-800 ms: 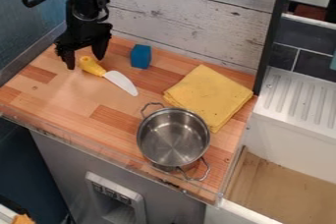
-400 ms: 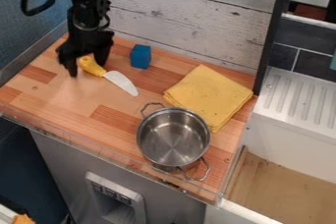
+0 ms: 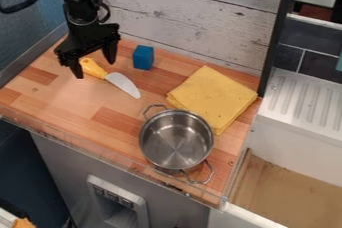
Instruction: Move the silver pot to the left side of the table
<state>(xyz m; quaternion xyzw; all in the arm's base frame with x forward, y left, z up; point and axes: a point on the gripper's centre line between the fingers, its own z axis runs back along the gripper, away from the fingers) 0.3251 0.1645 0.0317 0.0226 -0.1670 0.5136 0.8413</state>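
I see the silver two-handled pot (image 3: 176, 141) near the counter's front edge, below the folded yellow cloth: round, lidless, its shiny metal wall curving around a smooth, reflective bottom, wire loops on opposite sides. My gripper (image 3: 95, 68) is released, fingers spread.

I'm looking into a toy kitchen: a striped wooden counter (image 3: 63, 103), a shiny round metal pot with two handles (image 3: 176, 141), a yellow-handled knife (image 3: 123, 84), and a white sink unit with a grooved drainboard (image 3: 304, 101) beside dark tiles (image 3: 310, 39).
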